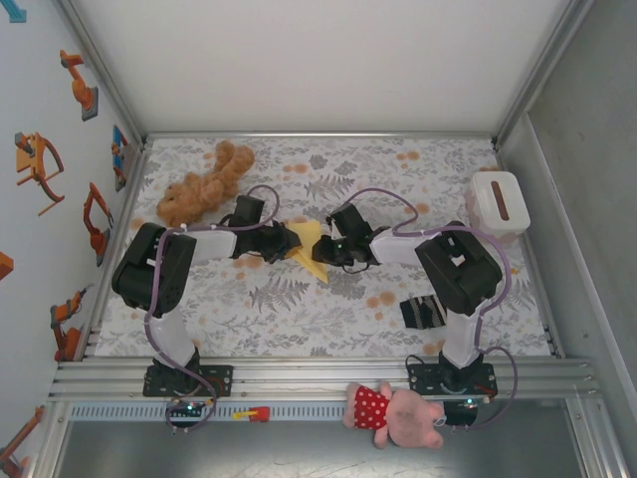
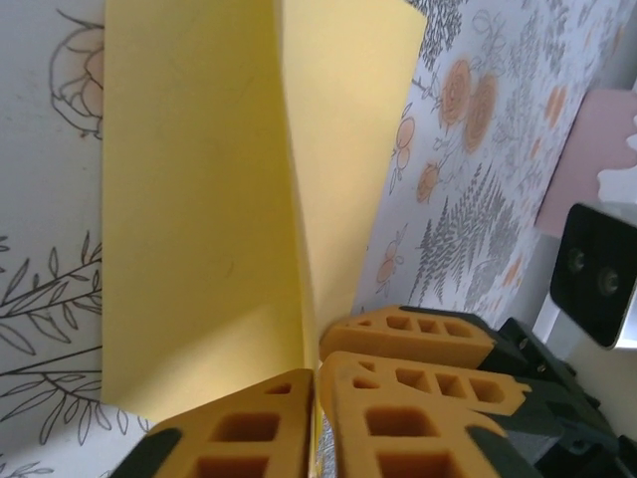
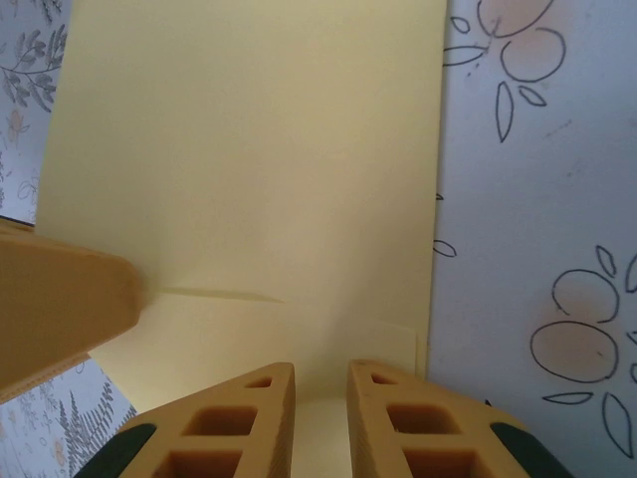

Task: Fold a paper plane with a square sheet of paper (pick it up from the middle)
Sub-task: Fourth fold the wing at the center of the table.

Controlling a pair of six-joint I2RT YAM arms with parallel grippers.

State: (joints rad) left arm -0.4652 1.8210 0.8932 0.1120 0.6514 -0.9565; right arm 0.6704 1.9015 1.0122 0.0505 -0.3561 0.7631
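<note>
- State, left end effector [image 2: 317,386]: fingers together, clamped on the near edge of the yellow paper sheet [image 2: 199,219]. The sheet runs out ahead of the fingertips, bent along a lengthwise crease, with one half apparently lifted.
- State, right end effector [image 3: 320,376]: fingers a narrow gap apart, nothing seen pinched between them. The sheet lies flat just ahead of and beneath its tips. A finger of the left end effector shows at the sheet's edge, just to the left.
- Location: the sheet sits between the two end effectors, low over the counter [image 1: 299,314]. It is partly folded and not a plane yet.
- Handling (judged): very light, thin and floppy. It creases readily, likely slides on the counter, and would tear or crumple if both sides pull. Best hold is a flat pinch at an edge or along the crease.
- Container: white box [image 1: 498,202] with a brown slot, well off to the right of the right end effector. Contents not visible.
</note>
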